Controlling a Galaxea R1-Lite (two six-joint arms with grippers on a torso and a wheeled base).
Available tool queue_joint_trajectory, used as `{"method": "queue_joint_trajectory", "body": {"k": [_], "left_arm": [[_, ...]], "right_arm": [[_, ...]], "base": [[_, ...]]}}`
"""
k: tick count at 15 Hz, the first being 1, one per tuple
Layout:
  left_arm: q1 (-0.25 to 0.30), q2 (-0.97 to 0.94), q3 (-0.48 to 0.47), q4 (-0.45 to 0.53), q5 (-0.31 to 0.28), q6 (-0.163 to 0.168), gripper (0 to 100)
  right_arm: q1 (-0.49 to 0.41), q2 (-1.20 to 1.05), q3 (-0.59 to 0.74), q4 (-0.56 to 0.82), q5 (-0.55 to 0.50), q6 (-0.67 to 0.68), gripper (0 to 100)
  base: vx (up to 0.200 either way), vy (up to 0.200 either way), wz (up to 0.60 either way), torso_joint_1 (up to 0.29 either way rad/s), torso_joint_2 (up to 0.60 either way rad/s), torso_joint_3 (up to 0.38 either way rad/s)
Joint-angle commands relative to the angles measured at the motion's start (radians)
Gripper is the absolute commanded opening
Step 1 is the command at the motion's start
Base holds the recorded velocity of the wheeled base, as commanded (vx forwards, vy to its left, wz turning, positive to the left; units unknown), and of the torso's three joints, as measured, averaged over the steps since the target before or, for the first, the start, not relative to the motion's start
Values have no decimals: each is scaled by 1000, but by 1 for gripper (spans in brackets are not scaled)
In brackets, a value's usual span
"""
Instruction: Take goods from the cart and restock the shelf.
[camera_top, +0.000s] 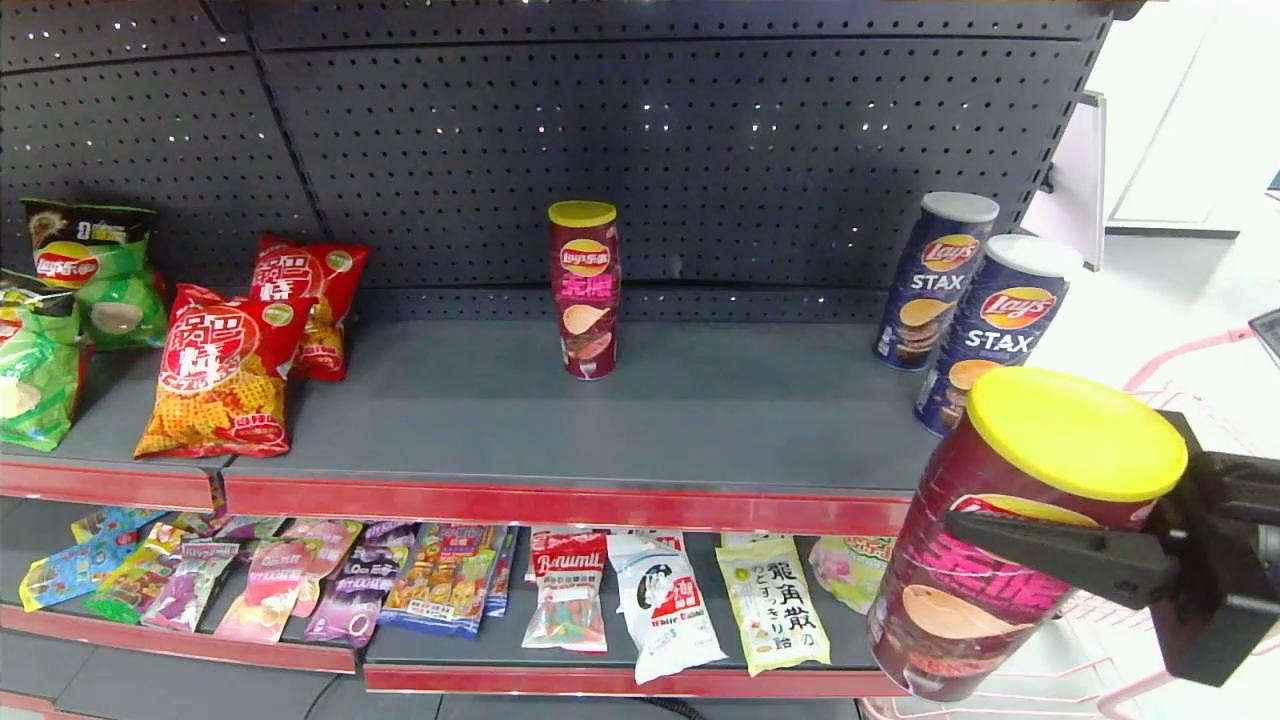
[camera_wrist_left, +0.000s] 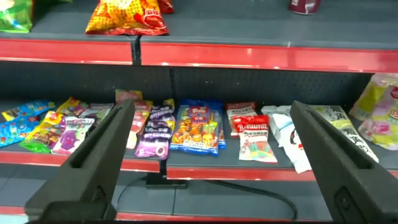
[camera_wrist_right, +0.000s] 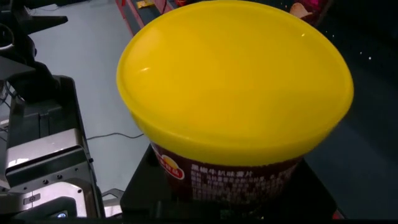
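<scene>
My right gripper (camera_top: 1040, 550) is shut on a maroon chip can with a yellow lid (camera_top: 1010, 530), held upright in the air at the right, in front of the upper shelf (camera_top: 560, 495). The can's yellow lid (camera_wrist_right: 236, 81) is close under the right wrist camera. A matching maroon can (camera_top: 583, 290) stands at the middle back of that shelf. Two dark blue cans (camera_top: 975, 310) stand at the shelf's right end. My left gripper (camera_wrist_left: 211, 155) is open and holds nothing, low down in front of the lower shelf (camera_wrist_left: 199, 171) of snack packets.
Red chip bags (camera_top: 225, 375) and green chip bags (camera_top: 60, 320) lie at the left of the upper shelf. Several small snack packets (camera_top: 440, 585) line the lower shelf. A pink cart frame (camera_top: 1190, 360) stands at the right. A black cable (camera_wrist_left: 217, 186) lies under the lower shelf.
</scene>
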Motion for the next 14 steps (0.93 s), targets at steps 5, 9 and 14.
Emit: {"method": "queue_joint_trajectory", "body": {"k": [5, 9, 14], "left_arm": [[0, 1, 0, 0, 0, 2, 100], [0, 1, 0, 0, 0, 0, 100], [0, 1, 0, 0, 0, 0, 100]], "right_arm": [[-1, 0, -1, 0, 1, 0, 0], [-1, 0, 3, 0, 1, 0, 0], [-2, -18, 29, -1, 1, 1, 0]], "base": [[0, 0, 0, 0, 0, 0], [0, 0, 0, 0, 0, 0], [0, 120, 0, 2, 0, 1]]}}
